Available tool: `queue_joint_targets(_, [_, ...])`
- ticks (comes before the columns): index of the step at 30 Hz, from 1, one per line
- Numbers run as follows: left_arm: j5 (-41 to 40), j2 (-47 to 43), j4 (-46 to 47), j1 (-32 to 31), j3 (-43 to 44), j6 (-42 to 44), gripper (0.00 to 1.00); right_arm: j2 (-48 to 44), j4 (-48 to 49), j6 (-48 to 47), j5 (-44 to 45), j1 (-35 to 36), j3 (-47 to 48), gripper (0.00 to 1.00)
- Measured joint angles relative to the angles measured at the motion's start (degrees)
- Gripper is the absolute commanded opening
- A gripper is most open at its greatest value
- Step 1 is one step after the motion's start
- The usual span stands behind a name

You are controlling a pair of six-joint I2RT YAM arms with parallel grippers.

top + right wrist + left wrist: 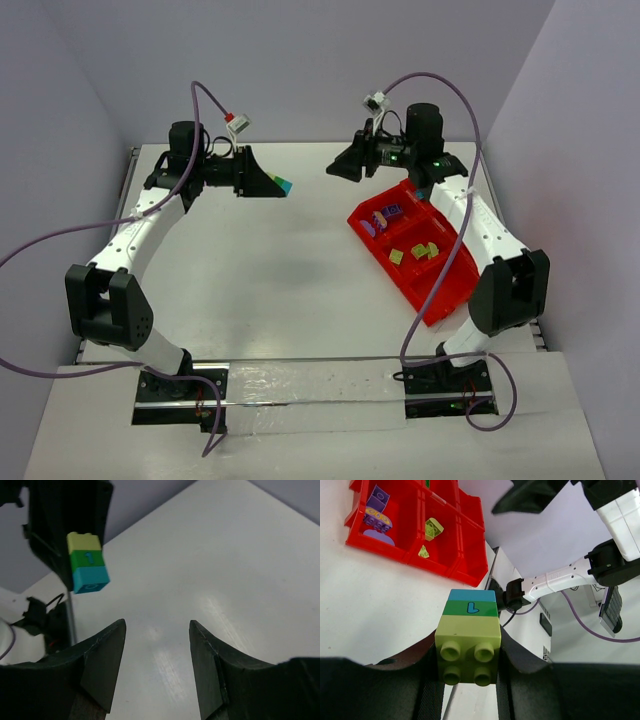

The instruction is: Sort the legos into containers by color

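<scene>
White table, pale walls all round, and I've got both arms up at the far end. The piece to watch is the stack: three bricks snapped together, pale yellow-green at the gripped end, green in the middle with a blue mark on it, teal at the free tip. It's clear of the table, over the far left-centre, with the left jaws clamped on the yellow-green brick from both sides. The left arm is reaching in sideways, so the teal end pokes out towards the right.

Facing it are the right jaws, apart with nothing between them. From the right wrist camera I see the stack up and to the left of the gap, not touching.

Well apart on the right sits the red tray, lying at an angle beside the right arm. Purple bricks lie in one compartment, and pale yellow-green bricks in the one next to it.
</scene>
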Motion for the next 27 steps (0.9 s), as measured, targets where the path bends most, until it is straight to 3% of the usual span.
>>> queue_joint_targets(3, [-0.02, 0.00, -0.04, 0.00, 0.31, 0.00, 0.00, 1.59, -0.10, 0.97, -5.52, 1.58, 1.57, 0.60])
queue_joint_targets(6, [-0.10, 0.00, 0.00, 0.00, 0.34, -0.24, 0.00, 1.75, -4.22, -3.65, -4.12, 4.23, 3.98, 0.59])
queue_joint_targets(9, [-0.26, 0.00, 0.07, 0.00, 0.34, -1.09, 0.00, 0.30, -6.49, -10.56, 1.75, 8.12, 4.03, 0.62])
queue_joint_targets(17, [-0.54, 0.00, 0.53, 0.00, 0.34, -3.63, 0.00, -9.68, -3.48, -28.15, 22.08, 20.25, -10.10, 0.64])
queue_joint_targets(27, [-0.73, 0.00, 2.69, 0.00, 0.34, -6.20, 0.00, -9.14, 3.71, -34.59, 32.60, 24.14, -11.00, 0.64])
